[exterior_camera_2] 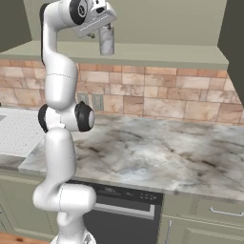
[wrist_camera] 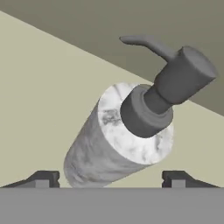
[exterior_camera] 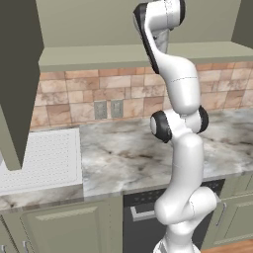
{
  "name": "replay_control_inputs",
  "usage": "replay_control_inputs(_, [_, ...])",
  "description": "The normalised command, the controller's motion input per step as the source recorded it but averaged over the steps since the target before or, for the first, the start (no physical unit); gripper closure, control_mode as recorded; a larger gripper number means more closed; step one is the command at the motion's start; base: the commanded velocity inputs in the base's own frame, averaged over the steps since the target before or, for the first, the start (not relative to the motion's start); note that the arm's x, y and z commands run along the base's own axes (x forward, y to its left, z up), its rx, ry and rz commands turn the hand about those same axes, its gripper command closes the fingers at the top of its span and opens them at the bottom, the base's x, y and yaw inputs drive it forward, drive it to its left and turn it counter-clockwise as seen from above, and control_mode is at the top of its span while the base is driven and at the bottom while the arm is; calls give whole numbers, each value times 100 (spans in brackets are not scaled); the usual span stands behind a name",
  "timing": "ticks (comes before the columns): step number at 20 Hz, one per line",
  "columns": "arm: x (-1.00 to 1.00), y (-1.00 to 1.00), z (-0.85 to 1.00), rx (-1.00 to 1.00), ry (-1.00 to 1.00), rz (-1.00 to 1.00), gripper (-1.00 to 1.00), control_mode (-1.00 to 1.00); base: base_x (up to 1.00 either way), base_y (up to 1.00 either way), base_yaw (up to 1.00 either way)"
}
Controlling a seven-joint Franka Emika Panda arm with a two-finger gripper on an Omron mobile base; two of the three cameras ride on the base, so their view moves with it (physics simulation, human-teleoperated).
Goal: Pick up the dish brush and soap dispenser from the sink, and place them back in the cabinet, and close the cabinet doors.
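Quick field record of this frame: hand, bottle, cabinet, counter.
hand: raised at the cabinet shelf; finger tips spread, one on each side of the bottle
hand state: open, tips look clear of the bottle
soap dispenser: on the cabinet shelf, just below the hand; grey marbled body, dark pump top
cabinet: doors open; one door edge at left, shelf
sink: drainboard at left
counter: marble
dish brush: not located
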Motion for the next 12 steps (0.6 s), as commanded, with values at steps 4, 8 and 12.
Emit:
replay_control_inputs(4, [8,0,0,0,0,0,-100,-100,0,0,0])
replay_control_inputs(8, [4,0,0,0,0,0,-100,-100,0,0,0])
replay_control_inputs(12, [0,0,0,0,0,0,-100,-100,0,0,0])
